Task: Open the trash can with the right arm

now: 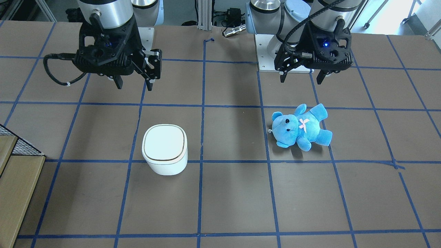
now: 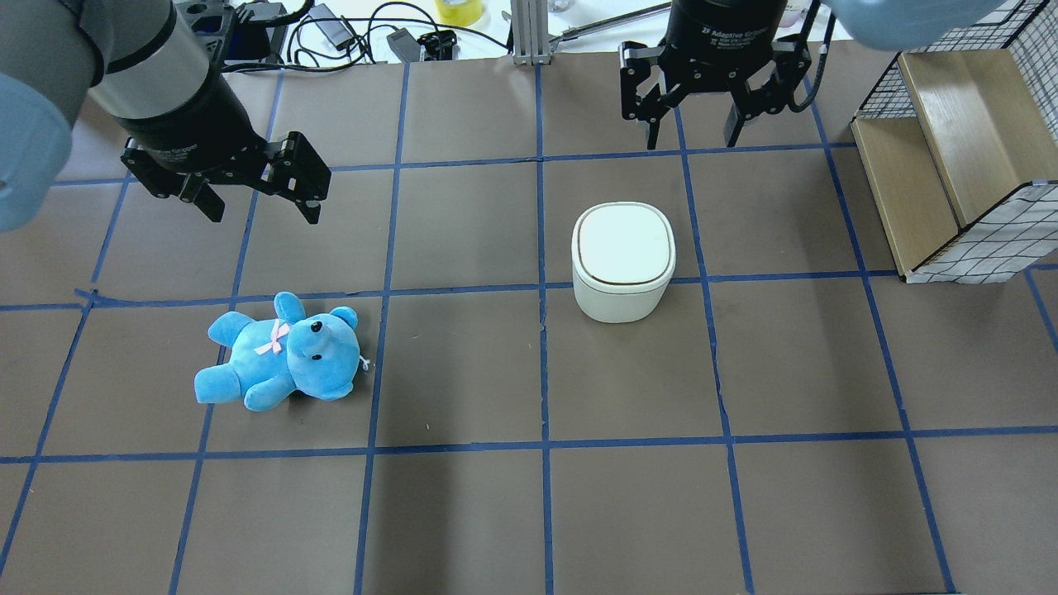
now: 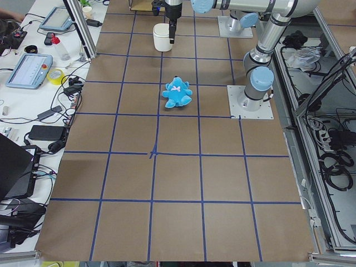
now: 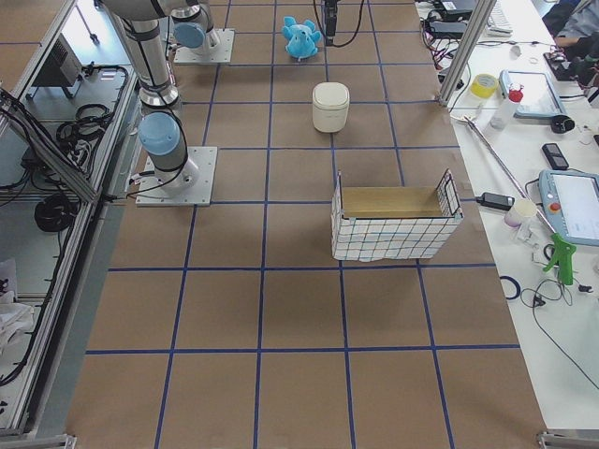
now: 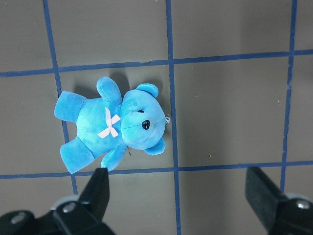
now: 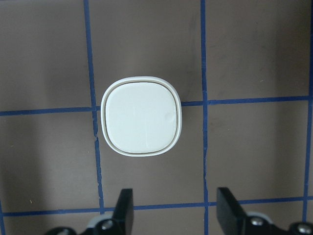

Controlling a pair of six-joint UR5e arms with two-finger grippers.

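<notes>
"Small white plastic rounded-square trash can (image 2: 624, 248): position and lid?"
"Upright on the brown desk (image 2: 463, 372), straddling a blue tape line (image 2: 769, 278). Flat lid shut."
"Right end effector (image 2: 691, 139)?"
"Hanging above the desk, near the can but clear of it. Fingers spread apart, holding nothing."
"Left end effector (image 2: 263, 215)?"
"Fingers likewise apart and empty, raised near a bright blue plush teddy bear (image 2: 281, 355) lying face up, well apart from the can."

bright, even room light. soft, faint shadows streak the brown table (image 1: 241, 206). the white lid of the trash can (image 1: 165, 150) looks washed out. every view is sharp.
</notes>
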